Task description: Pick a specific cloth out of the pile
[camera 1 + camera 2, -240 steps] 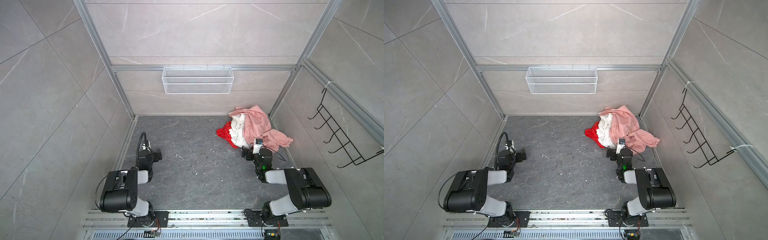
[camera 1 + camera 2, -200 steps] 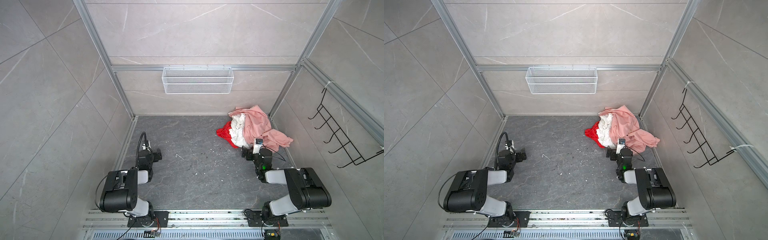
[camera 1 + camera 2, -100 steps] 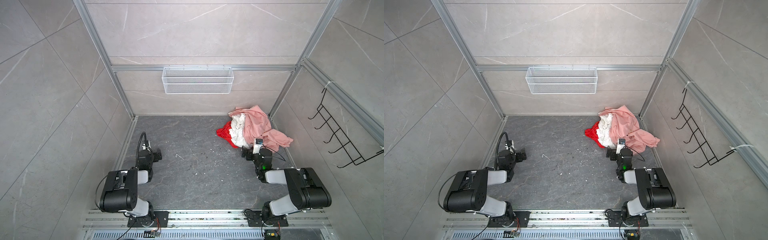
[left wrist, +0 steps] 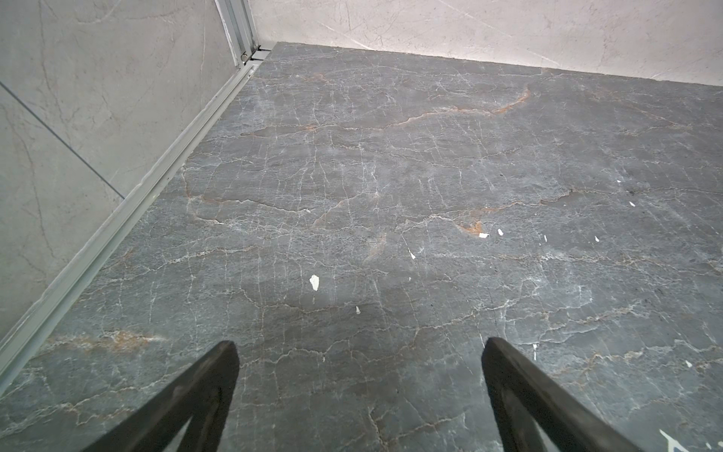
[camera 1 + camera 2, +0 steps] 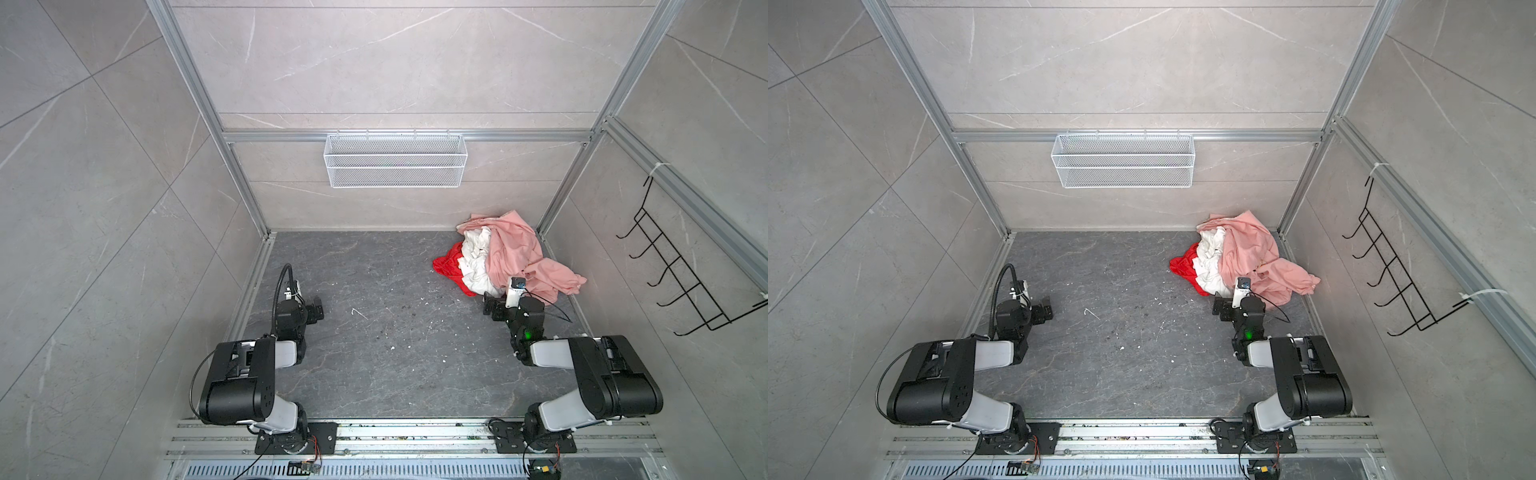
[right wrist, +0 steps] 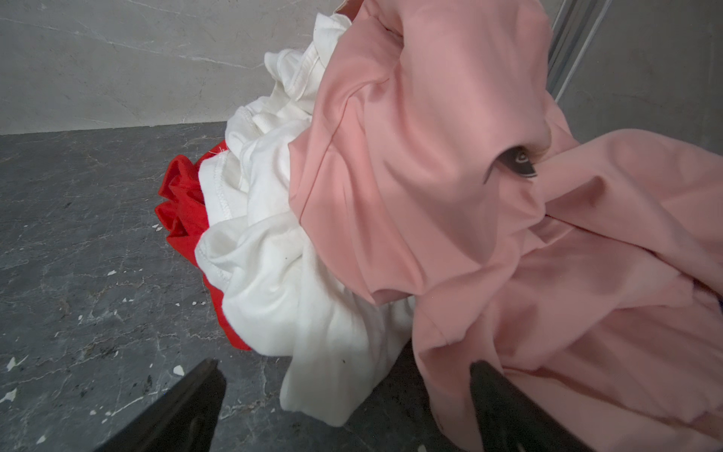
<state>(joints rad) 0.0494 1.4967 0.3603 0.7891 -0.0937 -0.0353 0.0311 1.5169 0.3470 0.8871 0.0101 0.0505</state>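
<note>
The pile (image 5: 505, 257) lies in the floor's back right corner. A large pale pink cloth (image 6: 450, 176) is on top and a white cloth (image 6: 274, 281) is beside it. The bright red cloth (image 5: 449, 266) (image 5: 1183, 266) (image 6: 182, 213) pokes out from under the white one on the side away from the wall, mostly covered. My right gripper (image 5: 491, 305) (image 6: 343, 366) sits low at the pile's near edge, open, with the white hem and pink edge just ahead of its fingers and nothing gripped. My left gripper (image 5: 316, 312) (image 4: 360, 343) is open over bare floor at the left, far from the pile.
A white wire basket (image 5: 395, 166) hangs on the back wall. A black hook rack (image 5: 681, 286) hangs on the right wall. Tiled walls and aluminium rails (image 4: 129, 203) close in the dark stone floor (image 5: 386, 299), which is dotted with white flecks.
</note>
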